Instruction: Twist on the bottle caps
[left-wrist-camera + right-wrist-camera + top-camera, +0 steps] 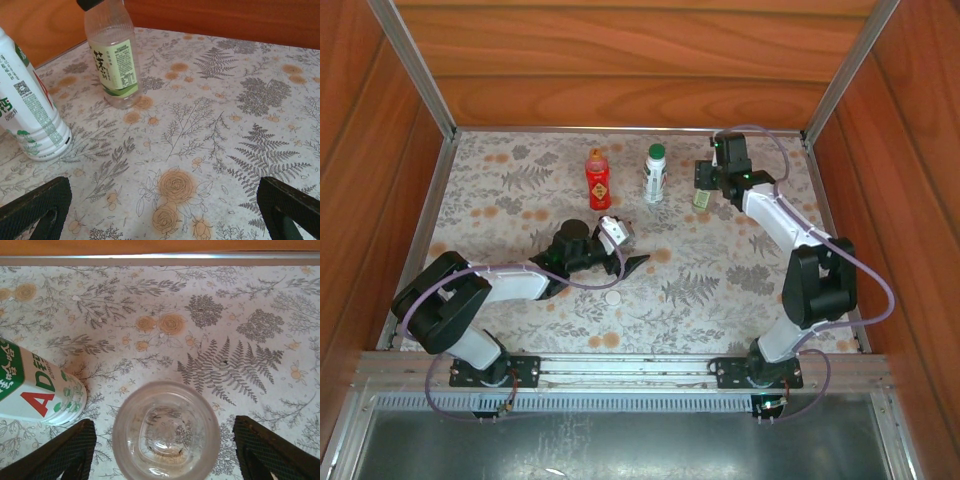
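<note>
Three bottles stand near the tabletop's [770, 260] far edge from above: one red bottle [598, 182], one white-green bottle [654, 178], one short clear bottle [703, 198]; one white cap [613, 297] lies loose nearer the near edge. Left wrist: we see the left gripper [164, 192] spread wide over the tabletop. Right wrist: the right gripper [162, 440] stands spread astride the short clear bottle's mouth.

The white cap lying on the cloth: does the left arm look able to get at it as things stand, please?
Probably yes: the white cap lies alone on the cloth close beside the open left gripper, with nothing between them; the bottles stand farther back.
</note>
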`<move>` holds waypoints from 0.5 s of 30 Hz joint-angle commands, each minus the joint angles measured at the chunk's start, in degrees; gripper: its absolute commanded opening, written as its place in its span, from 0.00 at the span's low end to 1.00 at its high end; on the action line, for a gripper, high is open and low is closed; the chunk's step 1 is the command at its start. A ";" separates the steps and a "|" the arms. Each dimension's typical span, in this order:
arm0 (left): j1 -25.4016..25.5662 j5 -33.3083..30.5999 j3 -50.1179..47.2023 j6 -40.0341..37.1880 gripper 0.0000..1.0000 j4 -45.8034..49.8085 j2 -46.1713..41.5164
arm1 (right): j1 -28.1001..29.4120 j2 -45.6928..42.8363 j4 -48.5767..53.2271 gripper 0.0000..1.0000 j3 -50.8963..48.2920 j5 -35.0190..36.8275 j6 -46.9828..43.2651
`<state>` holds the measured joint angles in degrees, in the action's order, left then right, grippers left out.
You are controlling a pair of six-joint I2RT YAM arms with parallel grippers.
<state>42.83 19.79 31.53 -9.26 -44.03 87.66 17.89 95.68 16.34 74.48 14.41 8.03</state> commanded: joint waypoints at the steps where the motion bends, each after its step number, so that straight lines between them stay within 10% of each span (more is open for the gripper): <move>1: 0.24 1.04 0.23 -0.91 1.00 -0.88 -0.20 | -0.87 2.66 -1.52 0.80 2.47 -0.87 -1.07; 15: 0.24 1.19 0.02 -0.85 1.00 -0.93 0.10 | -1.16 3.51 -0.87 0.51 2.75 -4.47 -1.69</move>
<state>42.83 19.81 31.53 -9.26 -44.05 87.66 17.15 100.99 15.14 77.36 12.23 7.11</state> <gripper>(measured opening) 0.998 0.563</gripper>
